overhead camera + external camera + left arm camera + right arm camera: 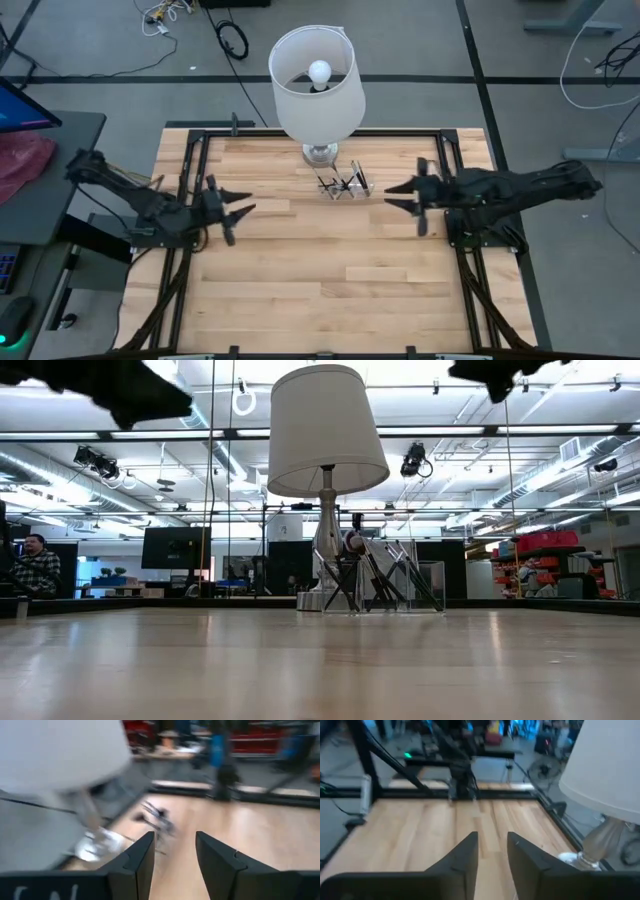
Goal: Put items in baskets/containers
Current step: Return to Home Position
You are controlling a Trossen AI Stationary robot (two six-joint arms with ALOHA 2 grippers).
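Your left hand (240, 213) is hovering over the tabletop's (330, 290) left side and your right hand (392, 197) over its right, both with fingers parted and gripping nothing. Between them, the brushes (372, 575) are leaning inside the clear box (360, 180), which is sitting just beside the lamp's (317, 85) base.

No legible text, label, brand or number appeared in any view. White marks (45, 893) on dark wrist housing (85, 887) were unreadable.
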